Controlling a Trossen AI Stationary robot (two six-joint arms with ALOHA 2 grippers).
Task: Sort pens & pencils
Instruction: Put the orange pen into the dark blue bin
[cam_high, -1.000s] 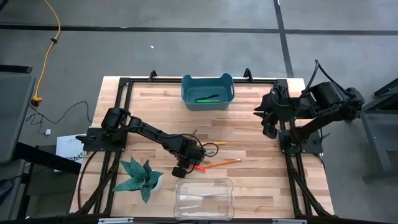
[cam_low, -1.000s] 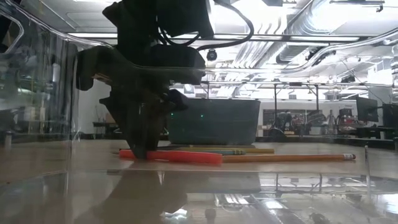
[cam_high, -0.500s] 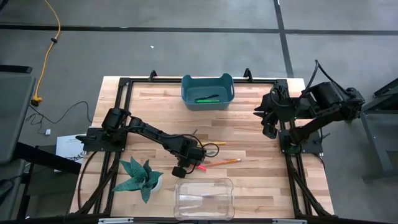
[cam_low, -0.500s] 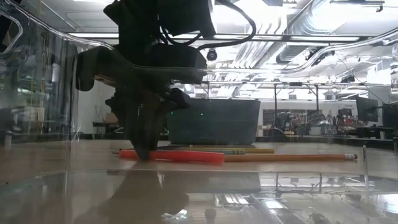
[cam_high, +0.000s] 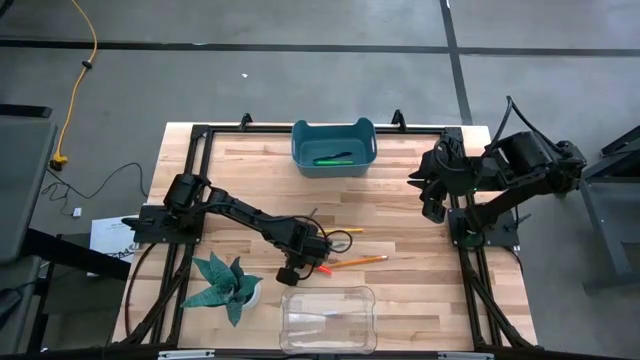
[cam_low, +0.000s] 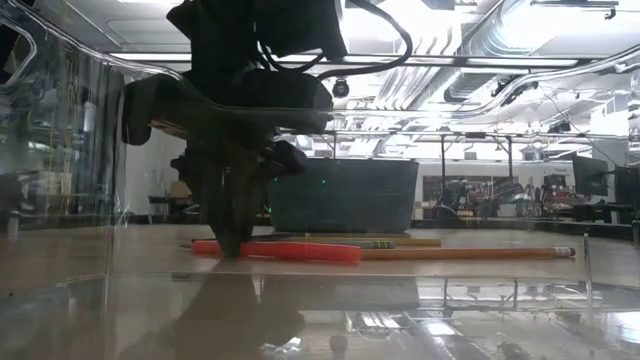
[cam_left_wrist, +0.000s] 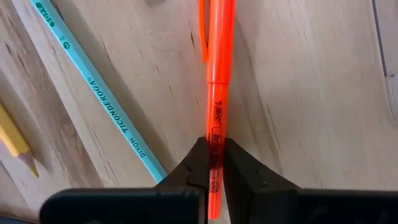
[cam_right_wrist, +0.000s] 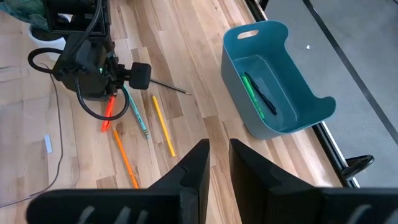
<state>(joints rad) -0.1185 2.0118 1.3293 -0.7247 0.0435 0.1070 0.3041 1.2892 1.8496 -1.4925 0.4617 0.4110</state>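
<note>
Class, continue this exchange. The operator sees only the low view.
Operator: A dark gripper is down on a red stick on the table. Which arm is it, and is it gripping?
Observer: It is the left gripper. Its wrist view shows the fingers shut on the red pen.
Operator: Is anything close beside the pen?
Observer: A light teal pencil lies next to it, not touching.
Operator: Where is the other arm?
Observer: The right gripper waits open and raised, near the right edge of the table.
</note>
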